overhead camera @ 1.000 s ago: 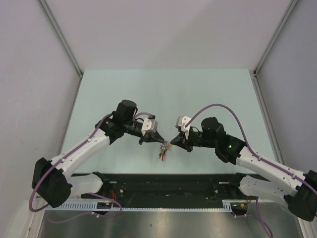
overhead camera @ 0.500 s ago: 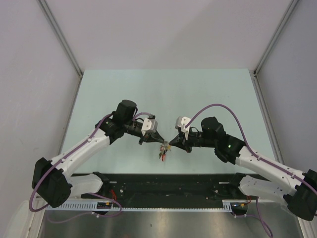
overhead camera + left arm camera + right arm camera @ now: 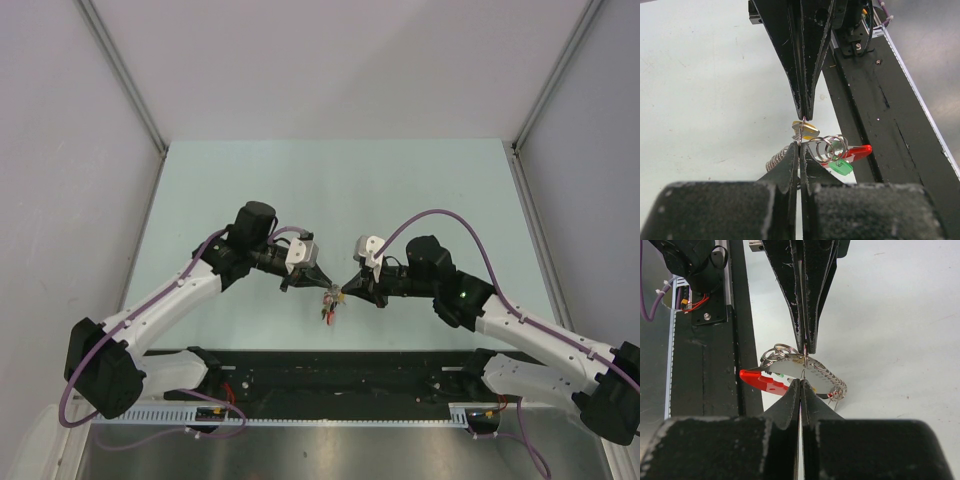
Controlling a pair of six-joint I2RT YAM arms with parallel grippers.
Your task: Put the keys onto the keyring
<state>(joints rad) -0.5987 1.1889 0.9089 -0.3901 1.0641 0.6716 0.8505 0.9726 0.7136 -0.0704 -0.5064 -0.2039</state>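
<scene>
Both pincers were clamped fully closed, nose to nose. The left gripper [image 3: 322, 286] and right gripper [image 3: 342, 291] each pinched the keyring [image 3: 816, 376], a silver ring of coiled wire with loops. It sat over the pale green table [image 3: 400, 190], close to the black base rail [image 3: 350, 370]. Its long axis ran crossways to the fingers, with the red key [image 3: 858, 151] pointing at the rail. The green key [image 3: 840, 168] and yellow-orange key [image 3: 808, 130] were bunched right alongside.

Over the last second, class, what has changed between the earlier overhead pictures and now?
Nothing visibly changed. The left gripper and right gripper stay shut, tips meeting at the keyring, with the keys bunched in the same spot.
</scene>
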